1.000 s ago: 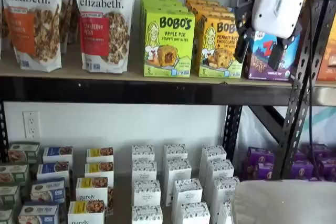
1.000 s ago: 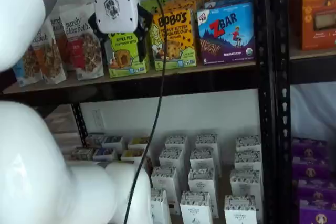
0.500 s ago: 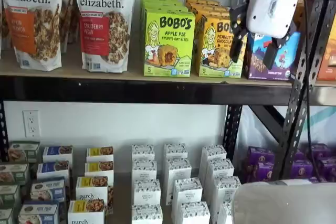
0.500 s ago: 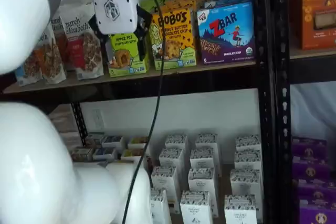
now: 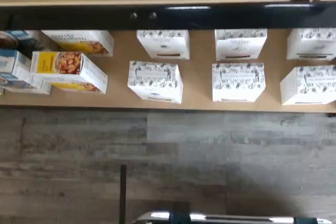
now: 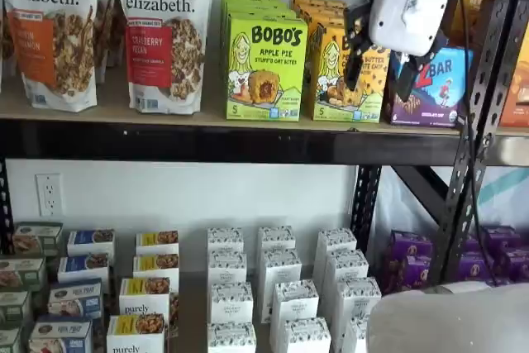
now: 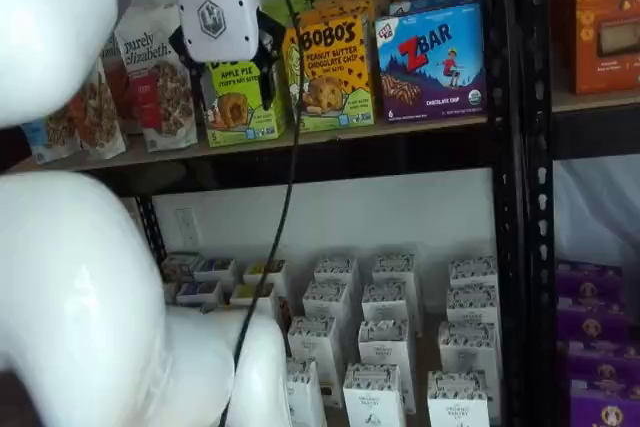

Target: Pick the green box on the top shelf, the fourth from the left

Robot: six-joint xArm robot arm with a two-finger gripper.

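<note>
The green box (image 6: 265, 68) is a lime Bobo's Apple Pie box that stands upright at the front of a row on the top shelf (image 6: 165, 124). My gripper (image 6: 382, 70) hangs in front of the shelf, to the right of that box, before the yellow-orange Bobo's box (image 6: 335, 72). Its two black fingers stand apart with a plain gap and nothing between them: open. In a shelf view from the side, the white gripper (image 7: 228, 59) body covers the top of the green box (image 7: 240, 105). The wrist view looks down on the lower shelf and the floor.
Two Purely Elizabeth bags (image 6: 165, 35) stand left of the green box, and a purple Z Bar box (image 6: 430, 88) stands right of the yellow-orange one. A black upright (image 6: 475, 113) rises at the right. White cartons (image 6: 277, 287) fill part of the lower shelf. A cable (image 7: 290, 177) hangs from the gripper.
The gripper has moved left and slightly up along the top shelf front, from before the Z Bar box to before the yellow-orange Bobo's box. Its fingers stay apart.
</note>
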